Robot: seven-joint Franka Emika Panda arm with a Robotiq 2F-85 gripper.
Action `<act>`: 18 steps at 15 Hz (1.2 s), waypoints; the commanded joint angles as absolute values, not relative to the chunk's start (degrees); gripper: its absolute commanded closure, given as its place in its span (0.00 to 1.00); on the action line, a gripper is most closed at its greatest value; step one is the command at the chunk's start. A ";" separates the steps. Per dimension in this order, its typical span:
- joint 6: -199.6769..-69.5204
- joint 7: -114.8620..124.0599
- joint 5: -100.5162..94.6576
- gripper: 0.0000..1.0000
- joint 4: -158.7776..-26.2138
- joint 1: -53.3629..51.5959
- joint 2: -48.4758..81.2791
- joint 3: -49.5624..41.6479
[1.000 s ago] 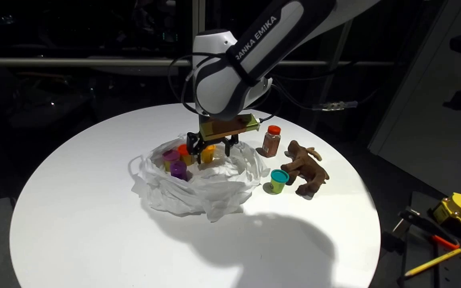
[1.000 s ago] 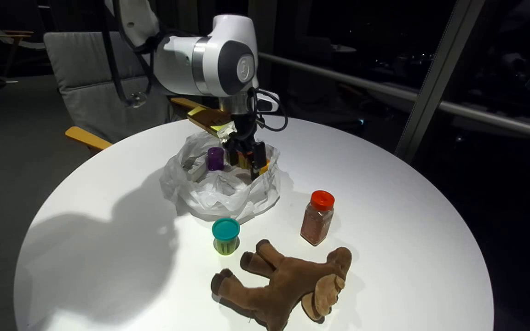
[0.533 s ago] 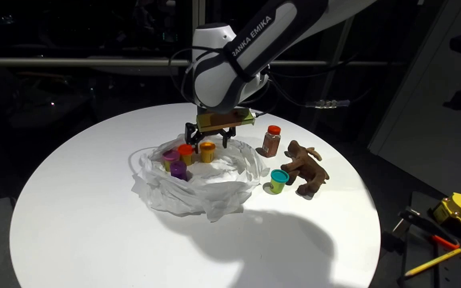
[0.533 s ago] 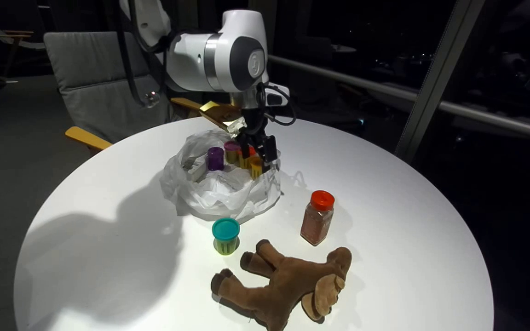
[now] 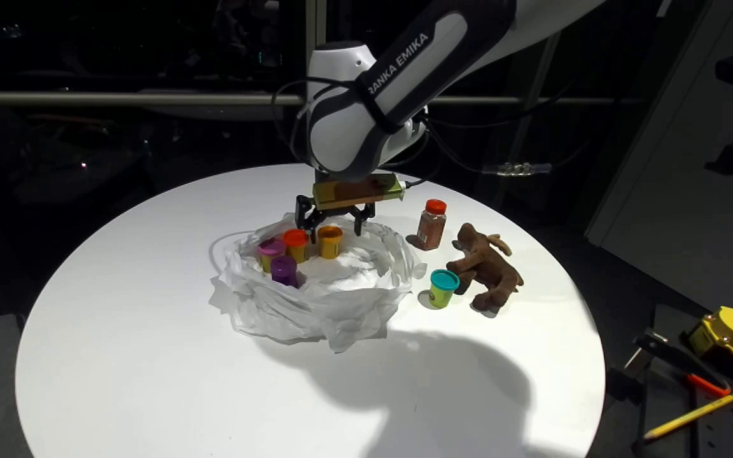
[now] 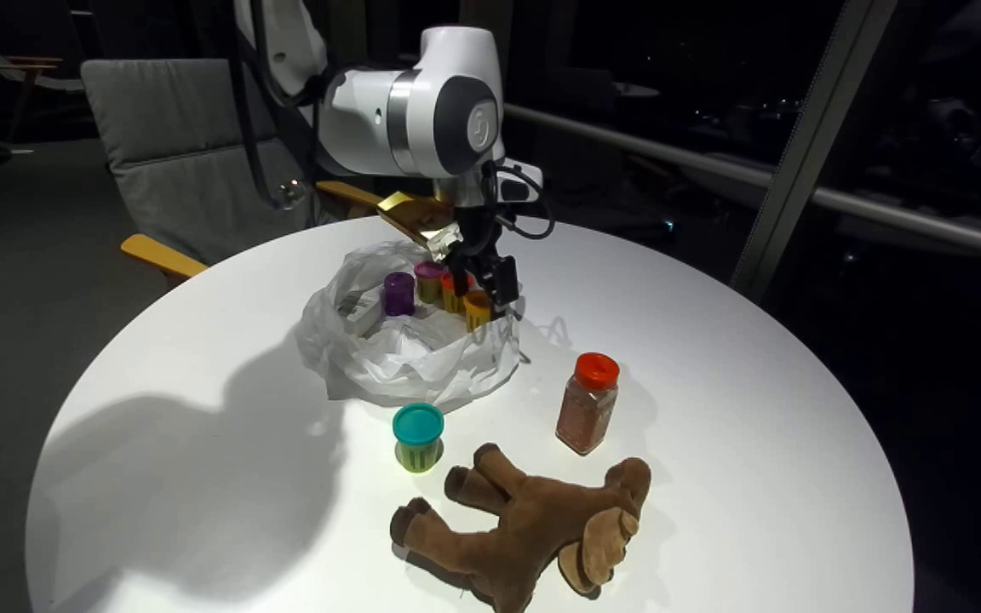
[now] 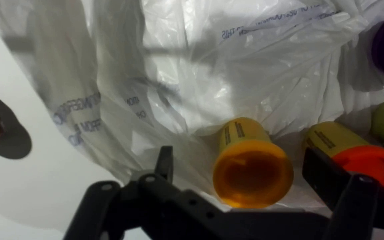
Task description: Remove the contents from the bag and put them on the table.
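Translucent white crinkly plastic bag [image 5: 315, 315] sits mouth-up on the large round white desk [image 5: 150, 356]; inside it stand a yellow cup with an orange lid [image 5: 329, 247], a yellow cup with a red-orange lid [image 5: 296, 245], a yellow-green cup with a magenta lid [image 5: 272, 251] and an all-purple cup [image 5: 284, 272]; black two-finger gripper [image 5: 336, 235] is over the bag, jaws spread wide, the orange-lidded cup showing between them in the wrist view; can't tell whether they touch it; on the desk outside the bag: a green cup with a teal lid [image 5: 441, 294], upright just beside the bag; a clear bottle with a red cap [image 6: 586, 413] and brown contents, upright; a brown plush animal [image 6: 533, 519] lying on its side near both; beside the desk in an exterior view, a yellow box with a red button [image 5: 732, 338] and a yellow pencil [image 5: 691, 416].
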State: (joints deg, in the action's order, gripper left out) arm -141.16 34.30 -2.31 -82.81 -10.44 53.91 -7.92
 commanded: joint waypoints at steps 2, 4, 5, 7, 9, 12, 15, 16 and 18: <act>-140.69 34.02 0.24 0.00 -78.59 -9.54 56.37 -7.04; -140.73 34.13 0.68 0.00 -77.94 -9.55 56.76 -7.06; -140.71 34.15 0.85 0.04 -77.64 -9.54 56.97 -7.08; -140.71 34.18 1.06 0.29 -77.34 -9.52 57.14 -7.07; -140.89 34.37 1.04 0.38 -77.42 -9.71 57.00 -7.22; -141.24 34.55 1.02 0.64 -78.03 -9.88 56.46 -7.33; -141.67 34.92 0.68 0.72 -78.85 -10.20 55.97 -7.71; -141.60 35.09 0.54 0.72 -79.68 -10.43 55.27 -7.85; -141.24 35.05 -0.24 0.72 -82.46 -11.33 52.93 -8.28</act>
State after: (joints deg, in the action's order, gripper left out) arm -141.17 34.58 -0.30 -79.80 -10.20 55.85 -7.64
